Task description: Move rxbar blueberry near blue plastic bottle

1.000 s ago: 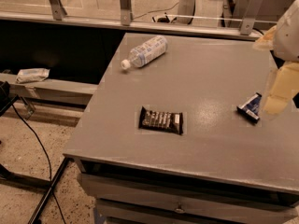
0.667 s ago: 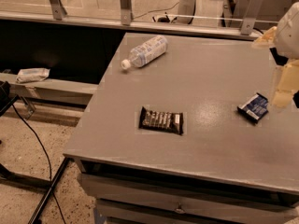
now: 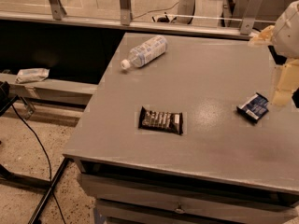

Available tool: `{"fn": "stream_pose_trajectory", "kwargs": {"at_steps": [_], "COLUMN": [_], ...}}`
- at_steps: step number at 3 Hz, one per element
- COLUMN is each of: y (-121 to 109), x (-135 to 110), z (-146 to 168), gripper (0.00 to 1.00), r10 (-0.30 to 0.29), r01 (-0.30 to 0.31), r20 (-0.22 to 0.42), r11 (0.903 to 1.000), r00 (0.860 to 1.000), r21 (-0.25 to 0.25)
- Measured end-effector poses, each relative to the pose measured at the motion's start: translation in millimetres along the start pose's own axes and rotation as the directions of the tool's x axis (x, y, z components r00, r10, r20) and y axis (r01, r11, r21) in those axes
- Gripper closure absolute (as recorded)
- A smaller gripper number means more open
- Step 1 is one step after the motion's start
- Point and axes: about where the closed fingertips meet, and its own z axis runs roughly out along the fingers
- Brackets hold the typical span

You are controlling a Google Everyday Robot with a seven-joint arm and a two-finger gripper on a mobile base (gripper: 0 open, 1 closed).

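The rxbar blueberry (image 3: 253, 108), a small flat navy-blue wrapped bar, lies on the grey table (image 3: 205, 78) near its right edge. The blue plastic bottle (image 3: 144, 51), clear with a pale label and white cap, lies on its side at the table's far left, cap toward the left edge. My gripper (image 3: 283, 90) hangs at the right edge of the view, just right of the bar and a little above the table, partly cut off. It holds nothing that I can see.
A larger black-brown wrapped bar (image 3: 160, 120) lies at the table's front middle. A metal railing (image 3: 124, 3) runs behind the table. A crumpled wrapper (image 3: 32, 74) lies on a low ledge to the left. A cable (image 3: 32, 134) runs over the floor.
My gripper has moved right and away from the rxbar blueberry, so the whole bar now shows. The bar, the bottle and the black-brown bar have stayed in place.
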Motion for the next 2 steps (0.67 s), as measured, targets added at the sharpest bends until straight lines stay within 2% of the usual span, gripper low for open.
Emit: {"fn": "stream_pose_trajectory", "kwargs": {"at_steps": [1, 2], "y": [-7, -20], "x": [12, 36], "z": [15, 38], "gripper": [0.00, 0.00], "r10": [-0.089, -0.247], "r01": [0.089, 0.243], "r20": [-0.059, -0.145], "r11": [0.9959, 0.9689], "r00": [0.994, 0.958], "r21": [-0.014, -0.048]}}
